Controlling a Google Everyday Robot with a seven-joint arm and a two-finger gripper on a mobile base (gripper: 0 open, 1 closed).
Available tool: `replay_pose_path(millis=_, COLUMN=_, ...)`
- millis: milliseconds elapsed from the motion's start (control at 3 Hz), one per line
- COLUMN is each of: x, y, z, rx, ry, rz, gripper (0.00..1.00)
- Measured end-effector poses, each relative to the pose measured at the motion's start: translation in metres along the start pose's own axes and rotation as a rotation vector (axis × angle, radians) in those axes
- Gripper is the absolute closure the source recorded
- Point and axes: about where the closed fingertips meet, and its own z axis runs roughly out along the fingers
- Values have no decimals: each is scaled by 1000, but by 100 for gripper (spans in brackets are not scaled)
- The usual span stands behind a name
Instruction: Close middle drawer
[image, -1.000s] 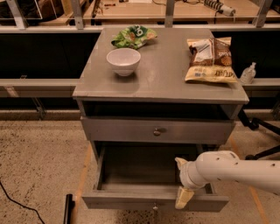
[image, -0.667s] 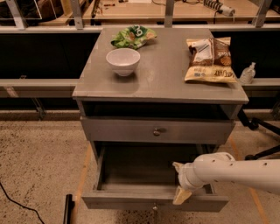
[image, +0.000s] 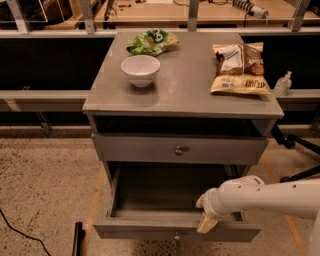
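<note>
The middle drawer (image: 150, 231) of the grey cabinet is pulled far out, its deep box empty, with a small knob (image: 176, 235) on the front panel. My gripper (image: 204, 214), on a white arm coming in from the right, is at the top edge of that front panel, right of centre. Its cream fingers (image: 207, 224) are apart: one tip is just inside the box and the other is on the front panel, holding nothing. The drawer above (image: 180, 149), with a round knob, is almost fully in.
On the cabinet top (image: 185, 85) stand a white bowl (image: 140, 69), a green snack bag (image: 151, 42) and a brown chip bag (image: 238, 61). A sanitiser bottle (image: 283, 83) stands on the ledge at right. A black cable (image: 20, 232) lies on the floor at left.
My gripper has shifted slightly left and down along the open drawer's front edge. The drawer has stayed about as far out.
</note>
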Motion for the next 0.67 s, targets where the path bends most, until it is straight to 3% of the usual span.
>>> replay_pose_path(millis=333, x=0, y=-2, z=1, rx=4, ry=2, rz=-4, gripper=88)
replay_pose_path(millis=667, x=0, y=-2, z=1, rx=4, ry=2, rz=-4, gripper=100)
